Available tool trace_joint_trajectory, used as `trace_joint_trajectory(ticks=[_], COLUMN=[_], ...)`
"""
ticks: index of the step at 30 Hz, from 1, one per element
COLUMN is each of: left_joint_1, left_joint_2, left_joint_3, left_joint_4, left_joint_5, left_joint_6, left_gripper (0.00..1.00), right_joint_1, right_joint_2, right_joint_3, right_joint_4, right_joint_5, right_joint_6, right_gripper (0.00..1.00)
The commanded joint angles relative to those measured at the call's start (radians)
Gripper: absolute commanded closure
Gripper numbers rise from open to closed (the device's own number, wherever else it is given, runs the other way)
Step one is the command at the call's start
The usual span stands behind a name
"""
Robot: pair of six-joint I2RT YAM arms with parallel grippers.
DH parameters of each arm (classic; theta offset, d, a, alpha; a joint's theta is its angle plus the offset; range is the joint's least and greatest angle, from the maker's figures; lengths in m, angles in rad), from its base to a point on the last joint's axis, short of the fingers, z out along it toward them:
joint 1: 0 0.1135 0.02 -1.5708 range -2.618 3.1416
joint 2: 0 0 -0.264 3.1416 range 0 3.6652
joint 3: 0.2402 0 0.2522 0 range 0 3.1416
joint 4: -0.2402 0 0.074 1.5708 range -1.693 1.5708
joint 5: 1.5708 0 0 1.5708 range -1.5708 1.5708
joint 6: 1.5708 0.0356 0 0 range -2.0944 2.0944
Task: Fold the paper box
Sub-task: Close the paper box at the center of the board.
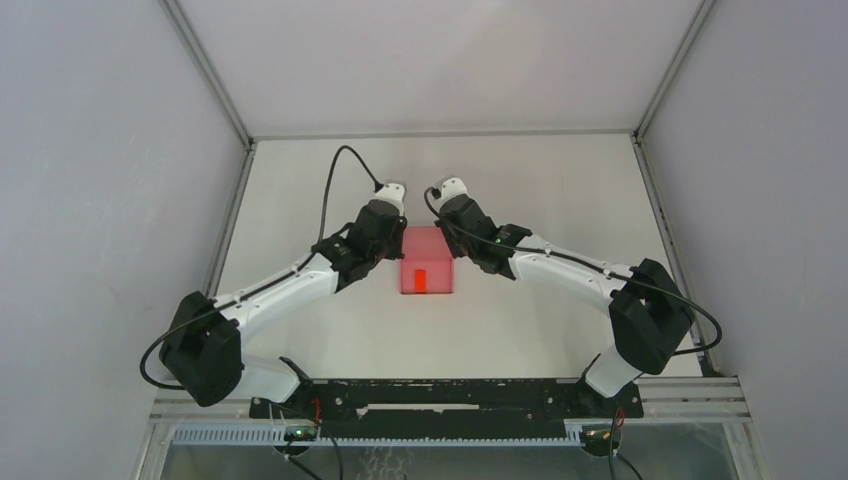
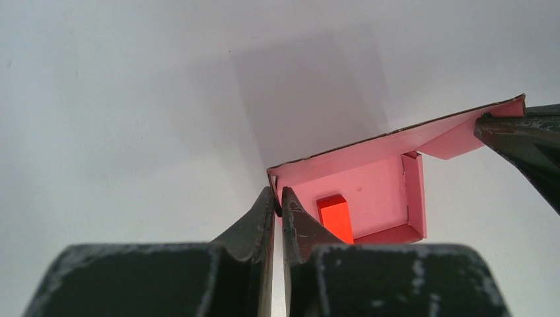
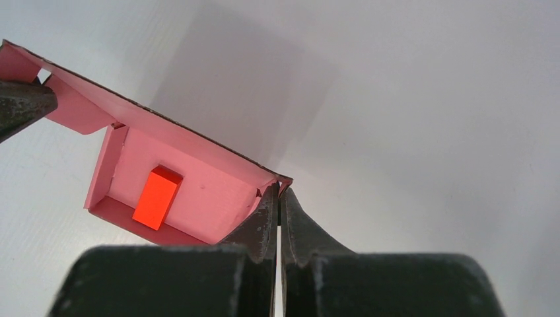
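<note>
Fingers (image 2: pixel 254 224) of the left gripper (image 2: pixel 278 198) are squeezed nearly shut on one corner of the paper box (image 2: pixel 370 191), right at the edge of its lid flap (image 2: pixel 396 142). The right gripper (image 3: pixel 280 190) does the same thing on the opposite corner, jaws pressed together with just the card between them. The box sits mid-table (image 1: pixel 560 190) between the two wrists, with its tray flat on the surface and the lid held up at a slant.

Looks like the lid-closing step. The next move probably needs both arms swinging the flap over and down together, kept level so the thin card doesn't twist or slip out.

The top view only gives a pink rectangle with the wrists crowding its far corners, and the pinches themselves are hidden. The wrist views show the raised lid, the little side walls and the red block (image 3: pixel 157 197) lying inside the tray.
</note>
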Motion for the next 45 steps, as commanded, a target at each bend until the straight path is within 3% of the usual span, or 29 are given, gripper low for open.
trace_joint_trajectory(ticks=[1, 16, 45], left_joint_1=[-0.033, -0.033, -0.054], left_joint_2=[0.003, 0.070, 0.097], left_joint_3=[0.032, 0.018, -0.012], left_joint_4=[0.127, 0.166, 0.207], left_joint_5=[0.035, 0.022, -0.071], left_joint_6=[-0.047, -0.060, -0.169], left_gripper=[0.90, 0.90, 0.89], right_joint_1=[0.036, 0.005, -0.006], right_joint_2=[-0.001, 0.057, 0.076], right_joint_3=[0.037, 0.037, 0.036], right_joint_4=[0.113, 0.176, 0.132], right_joint_5=[-0.008, -0.009, 0.068], right_joint_6=[0.067, 0.118, 0.316], right_gripper=[0.98, 0.98, 0.98])
